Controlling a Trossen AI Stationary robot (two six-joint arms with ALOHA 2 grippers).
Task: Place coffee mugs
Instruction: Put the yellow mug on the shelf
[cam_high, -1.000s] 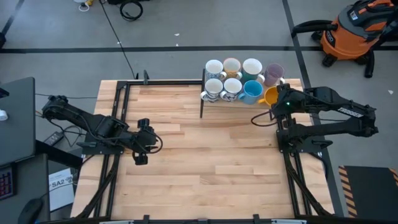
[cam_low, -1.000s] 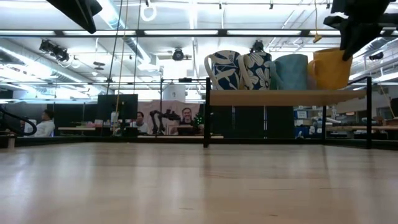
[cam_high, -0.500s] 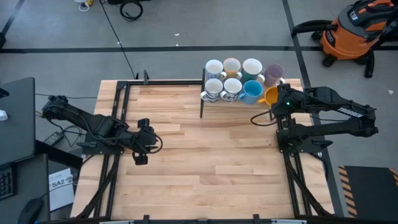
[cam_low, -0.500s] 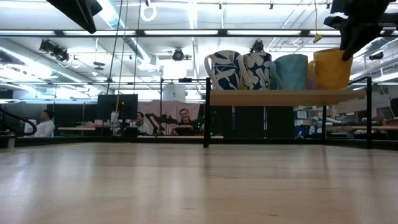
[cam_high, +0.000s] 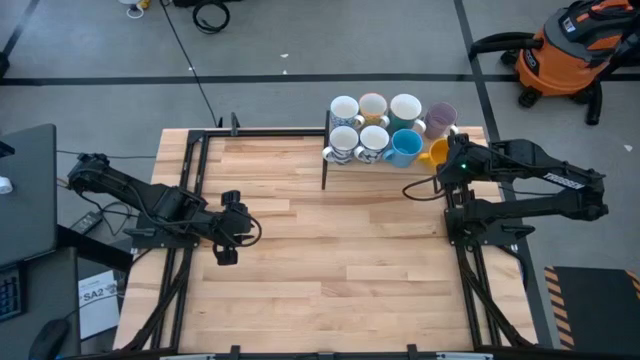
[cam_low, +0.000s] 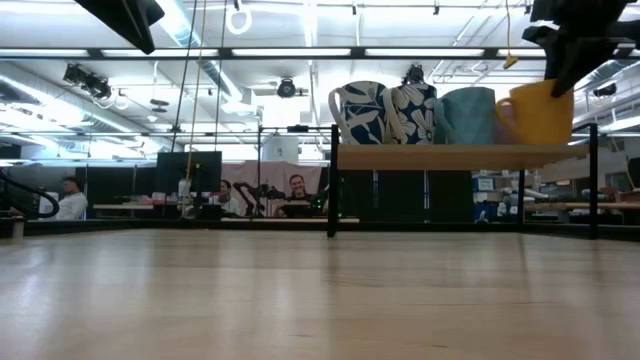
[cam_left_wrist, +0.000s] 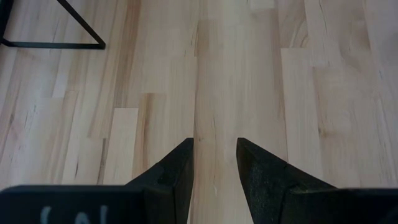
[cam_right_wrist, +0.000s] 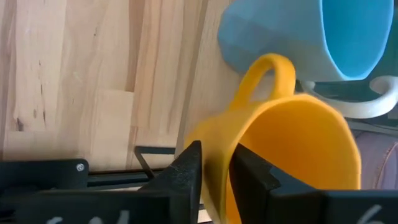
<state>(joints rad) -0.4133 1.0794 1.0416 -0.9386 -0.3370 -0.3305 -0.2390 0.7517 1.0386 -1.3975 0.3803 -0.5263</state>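
Several coffee mugs stand in two rows on a raised shelf (cam_low: 450, 155) at the table's far right, among them two dark-patterned ones (cam_low: 385, 112), a blue one (cam_high: 405, 146) and a purple one (cam_high: 440, 118). At the near row's right end a yellow mug (cam_high: 435, 152) sits tilted beside the blue mug (cam_right_wrist: 298, 37). My right gripper (cam_right_wrist: 217, 158) is part open around its wall. My left gripper (cam_left_wrist: 214, 146) hangs open over bare wood at the table's left (cam_high: 250, 230). My right gripper has the yellow mug's wall at the rim (cam_right_wrist: 214, 155), on the side away from the handle (cam_right_wrist: 267, 68), with one finger inside the mug and one outside. The fingers slant down from above. The mug is tilted, its base at the shelf board (cam_low: 540, 140).
Bare wooden tabletop (cam_high: 340, 240) spreads between the arms. Black frame rails (cam_high: 195, 160) run along the table's left and a black post (cam_high: 324, 160) stands at the shelf's left end. An orange vacuum (cam_high: 575, 50) is on the floor beyond. People sit far off (cam_low: 295, 190).
The yellow mug has tipped a little between my right gripper's fingers and shifted slightly along the shelf, away from the blue mug. Its handle now shows toward the blue mug in the low view.
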